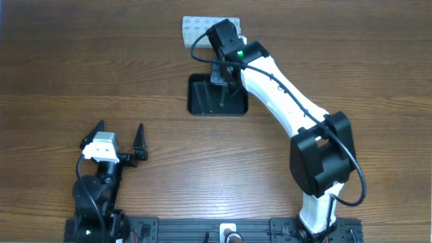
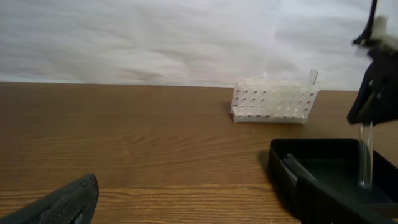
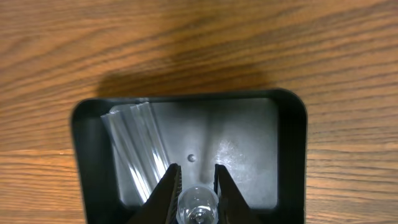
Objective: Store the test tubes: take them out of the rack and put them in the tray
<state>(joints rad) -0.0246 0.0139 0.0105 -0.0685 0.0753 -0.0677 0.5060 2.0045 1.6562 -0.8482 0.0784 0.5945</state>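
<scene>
The right gripper (image 3: 196, 174) hangs over the black tray (image 3: 84, 162), its fingers narrowed onto an upright test tube (image 3: 198, 205). The left wrist view shows that tube's lower end below the tray's rim. Other clear tubes (image 3: 134, 143) lie flat along the tray's left side, against its wall. The white rack (image 2: 273, 101) stands just beyond the tray's far edge, apart from it, with one tube (image 2: 313, 77) poking up at its right end. The left gripper (image 1: 120, 138) sits at the near left with its claw spread wide, holding nothing. Bare wooden table (image 1: 81, 67) stretches across the left and far right.
</scene>
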